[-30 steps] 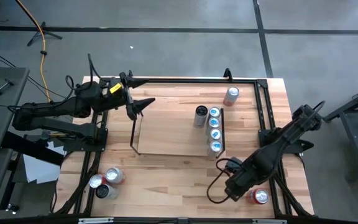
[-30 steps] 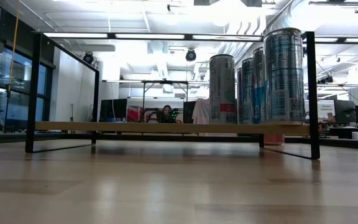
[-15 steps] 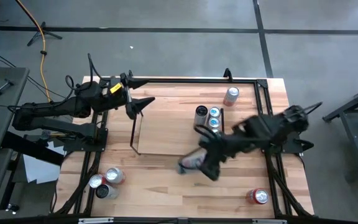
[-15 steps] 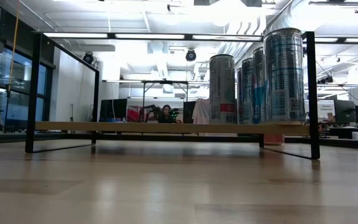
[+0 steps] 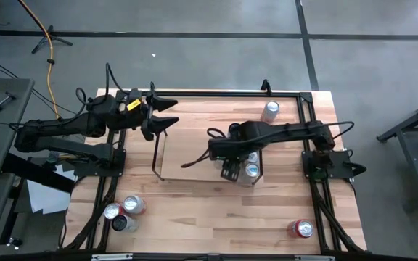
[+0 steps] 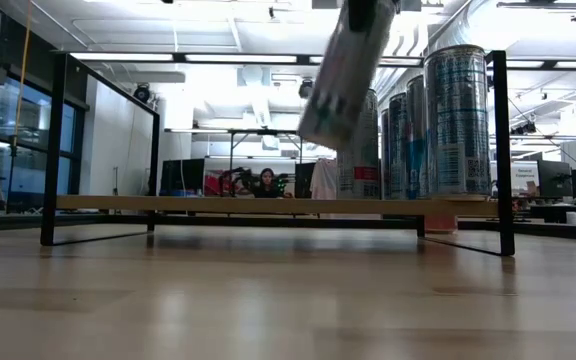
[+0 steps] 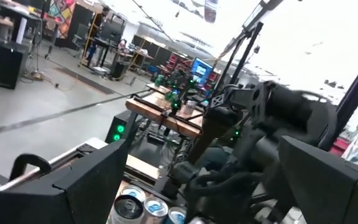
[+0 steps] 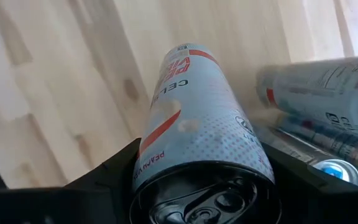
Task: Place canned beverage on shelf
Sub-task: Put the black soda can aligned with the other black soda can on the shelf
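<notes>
In the right wrist view we see the right gripper (image 8: 197,186) clamped on a white can (image 8: 197,124) with a red stripe, its pull-tab end toward the camera. In the low view that can (image 6: 343,70) hangs tilted in the upper centre, above the shelf (image 6: 268,205). From above, it sits at centre frame over the shelf's (image 5: 194,156) right part, beside the row of upright cans (image 5: 250,152). We count 3 more cans (image 5: 122,212) at lower left, 1 red can (image 5: 301,229) at lower right. The left gripper (image 5: 167,114) waits at upper left, fingers spread wide.
</notes>
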You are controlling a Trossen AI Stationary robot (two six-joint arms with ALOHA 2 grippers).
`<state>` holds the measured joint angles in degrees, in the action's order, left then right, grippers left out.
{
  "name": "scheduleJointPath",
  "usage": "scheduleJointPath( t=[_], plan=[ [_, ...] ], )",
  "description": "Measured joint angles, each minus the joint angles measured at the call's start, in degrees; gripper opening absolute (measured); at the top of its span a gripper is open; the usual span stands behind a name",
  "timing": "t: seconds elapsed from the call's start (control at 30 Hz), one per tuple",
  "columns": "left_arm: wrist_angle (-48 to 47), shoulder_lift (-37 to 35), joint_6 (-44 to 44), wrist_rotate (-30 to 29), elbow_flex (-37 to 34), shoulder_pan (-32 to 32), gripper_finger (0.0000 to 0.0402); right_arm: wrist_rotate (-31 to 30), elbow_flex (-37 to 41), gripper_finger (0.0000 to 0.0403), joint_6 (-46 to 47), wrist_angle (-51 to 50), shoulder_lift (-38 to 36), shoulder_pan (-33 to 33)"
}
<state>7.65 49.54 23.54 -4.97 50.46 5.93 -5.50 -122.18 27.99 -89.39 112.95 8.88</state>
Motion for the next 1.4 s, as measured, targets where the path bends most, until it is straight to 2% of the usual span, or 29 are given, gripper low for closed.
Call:
scheduleJointPath(
  t=[0.13,0.3,0.47,0.63,0.87,1.17,1.27,1.4],
  plan=[
    [-0.03,0.03,1.49,0.00,0.00,-0.27,0.0376,-0.04,4.25,0.0239,-1.44,-0.01,-0.11,-1.04],
    [-1.03,1.19,-1.38,-0.22,0.02,-1.85,0.0376,-0.08,7.89,0.0239,-2.41,0.13,-0.11,-1.50],
    [-4.61,3.39,-5.69,-0.52,0.02,-3.79,0.0376,-0.04,8.64,0.0239,-3.18,1.42,-0.11,-1.46],
    [-10.39,6.27,-8.94,-3.50,0.02,-5.52,0.0376,-0.06,8.64,0.0244,-3.66,1.45,-0.11,-1.46],
    [-17.24,11.70,-9.27,-6.13,0.02,-6.79,0.0376,0.10,8.64,0.0253,-4.51,1.83,-0.11,-1.46],
    [-16.41,23.11,-9.29,-6.80,0.00,-8.06,0.0374,0.64,8.64,0.0262,-4.51,2.59,-0.11,-1.46],
    [-13.81,27.52,-9.34,-6.80,-0.04,-8.58,0.0353,1.65,8.66,0.0262,-4.51,2.63,-0.11,-1.46],
    [-5.81,32.63,-11.15,-6.78,-0.04,-9.82,0.0287,2.50,8.66,0.0262,-4.08,2.95,-0.12,-1.46]
  ],
)
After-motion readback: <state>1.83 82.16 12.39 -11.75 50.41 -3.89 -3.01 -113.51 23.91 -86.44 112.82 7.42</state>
